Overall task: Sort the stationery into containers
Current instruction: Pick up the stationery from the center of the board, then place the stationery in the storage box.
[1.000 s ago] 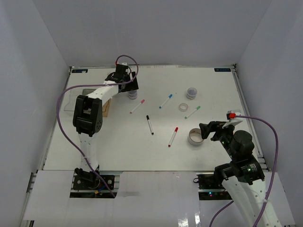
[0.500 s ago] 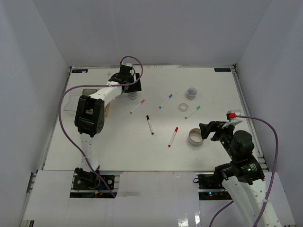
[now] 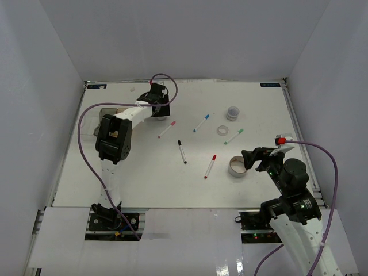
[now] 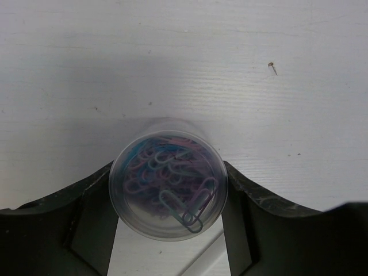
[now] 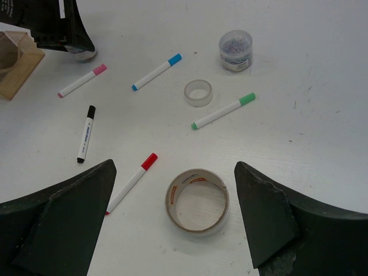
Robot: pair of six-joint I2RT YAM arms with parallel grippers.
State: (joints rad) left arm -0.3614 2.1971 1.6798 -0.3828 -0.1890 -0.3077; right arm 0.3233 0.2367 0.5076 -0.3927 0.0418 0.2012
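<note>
While left gripper [image 4: 168,198] pinches small round clear jar of paper clips [image 4: 168,172] | right gripper [image 5: 173,168] spread wide above whitish tape roll [image 5: 171,202] | its orange print illegible

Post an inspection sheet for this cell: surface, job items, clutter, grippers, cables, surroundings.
Surface: white tabletop, faint specks.
Job's things: pink marker, blue marker, green marker, black marker, red marker, small tape roll, large tape roll and right jar lie loose. The left jar holds paper clips. The amber bin and grey bin sit at left, partly hidden.
Clutter: nothing seen.
Grippers: left gripper straddles the left jar, grip unconfirmed. Right gripper is open and empty, near the large tape roll.
Cables: purple left cable and right cable, clear of the items.
Surroundings: white enclosure walls.
</note>
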